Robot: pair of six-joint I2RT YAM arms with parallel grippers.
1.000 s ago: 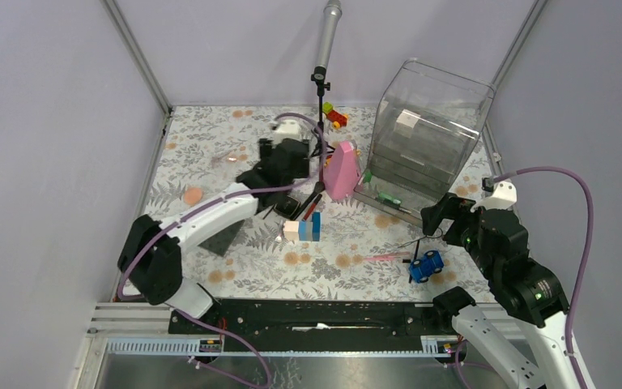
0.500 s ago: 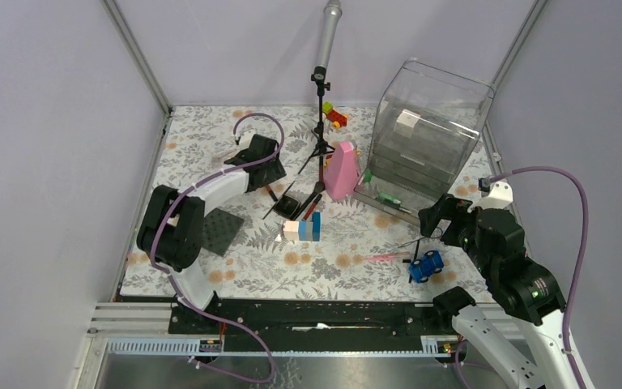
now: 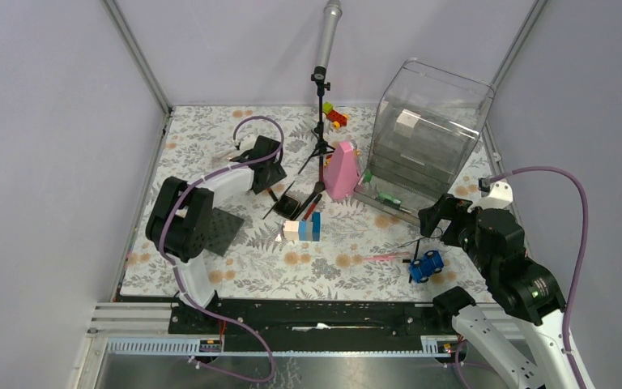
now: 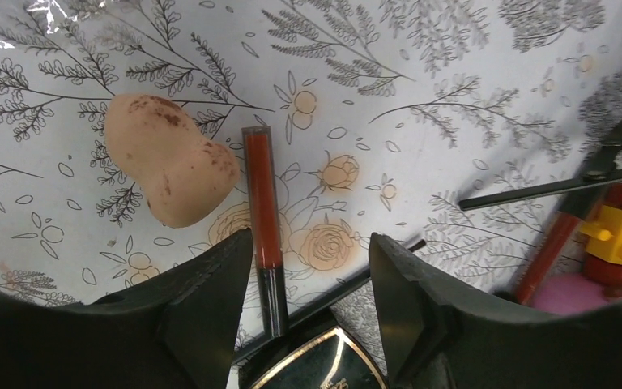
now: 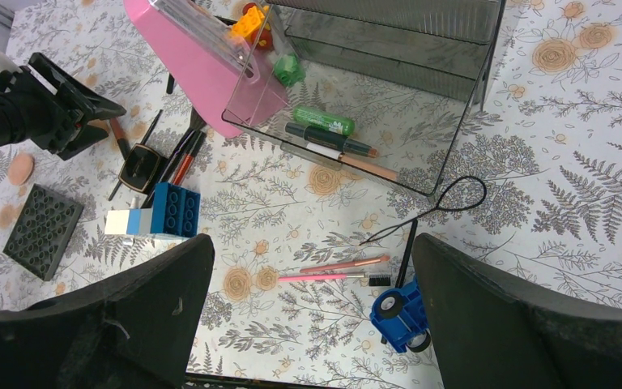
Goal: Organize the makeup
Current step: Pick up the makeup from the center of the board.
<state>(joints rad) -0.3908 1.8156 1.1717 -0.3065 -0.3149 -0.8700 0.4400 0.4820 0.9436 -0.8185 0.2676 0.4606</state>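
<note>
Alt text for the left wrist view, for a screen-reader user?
The left gripper, jaws open, hovers over a slim red-and-black makeup stick on a floral tablecloth. A stained peach sponge lies close beside it; a black compact shows at the bottom edge.

white arms (image 3: 223, 180), black joints, purple cables (image 3: 256, 119), black fingers (image 4: 202, 300)

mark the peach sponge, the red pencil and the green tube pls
peach sponge (image 4: 170, 166), left wrist view, middle of its body.
red pencil (image 4: 262, 203), left wrist view, red part of barrel.
green tube (image 5: 324, 121), right wrist view, middle of barrel.
</note>
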